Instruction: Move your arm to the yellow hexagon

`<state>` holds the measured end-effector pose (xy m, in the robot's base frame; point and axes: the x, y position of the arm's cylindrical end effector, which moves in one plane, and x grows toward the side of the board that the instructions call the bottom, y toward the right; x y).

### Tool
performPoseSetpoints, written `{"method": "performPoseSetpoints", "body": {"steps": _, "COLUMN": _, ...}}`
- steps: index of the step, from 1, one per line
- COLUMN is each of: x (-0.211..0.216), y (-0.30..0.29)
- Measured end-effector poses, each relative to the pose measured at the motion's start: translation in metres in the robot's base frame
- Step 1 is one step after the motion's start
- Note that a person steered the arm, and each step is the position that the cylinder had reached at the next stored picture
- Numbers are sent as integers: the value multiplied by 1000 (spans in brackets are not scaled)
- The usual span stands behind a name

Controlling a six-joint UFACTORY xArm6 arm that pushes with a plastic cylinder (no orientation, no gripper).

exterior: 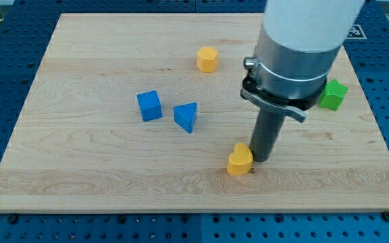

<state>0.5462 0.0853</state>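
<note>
On a pale wooden worktop [80,169], my tip [260,159] stands toward the bottom edge, right of centre, touching or just beside the right side of a yellow heart block [239,160]. The arm carries no pincer, only the dark rod under a grey and white housing, so there is nothing to be apart or together. The yellow hexagon [207,59] sits near the top edge, around the middle, well apart from the tip. A blue cube [149,106] and a blue triangle [186,117] lie near each other, left of centre. A green block [333,94], its shape unclear, rests by the right edge, partly hidden behind the arm's housing.
</note>
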Motion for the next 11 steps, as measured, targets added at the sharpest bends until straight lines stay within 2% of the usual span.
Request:
{"method": "performPoseSetpoints", "body": {"steps": 2, "x": -23, "y": -31}}
{"method": "performPoseSetpoints", "body": {"steps": 4, "x": 3, "y": -40}}
{"method": "performPoseSetpoints", "body": {"steps": 6, "x": -75, "y": -39}}
{"method": "performPoseSetpoints", "body": {"steps": 7, "x": -118, "y": -61}}
{"method": "performPoseSetpoints", "body": {"steps": 8, "x": -171, "y": -114}}
{"method": "performPoseSetpoints", "body": {"steps": 9, "x": -233, "y": -133}}
{"method": "performPoseSetpoints", "body": {"steps": 10, "x": -236, "y": -88}}
{"method": "performPoseSetpoints", "body": {"steps": 11, "x": -228, "y": -82}}
